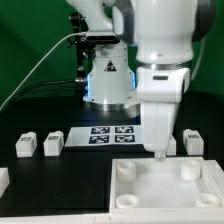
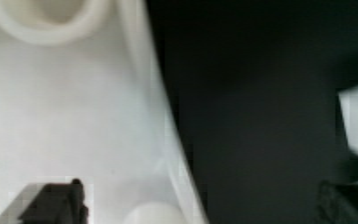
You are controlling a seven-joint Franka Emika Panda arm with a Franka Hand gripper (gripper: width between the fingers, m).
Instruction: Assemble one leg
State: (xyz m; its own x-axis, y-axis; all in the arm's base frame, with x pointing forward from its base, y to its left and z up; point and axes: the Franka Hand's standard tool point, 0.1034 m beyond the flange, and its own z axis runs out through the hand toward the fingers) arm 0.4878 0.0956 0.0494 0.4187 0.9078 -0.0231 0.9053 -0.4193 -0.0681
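Well, my gripper hangs spread and empty; the nearest leg looks light, stiff, slick plastic; I'd pinch its flat sides.

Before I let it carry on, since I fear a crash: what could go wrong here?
The open tool hangs low over the edge of the panel; going lower could hit that rim. A leg lies close by on the exterior view's right, and a sideways sweep might knock it off position.

A lab: green backdrop, black table, marker board.
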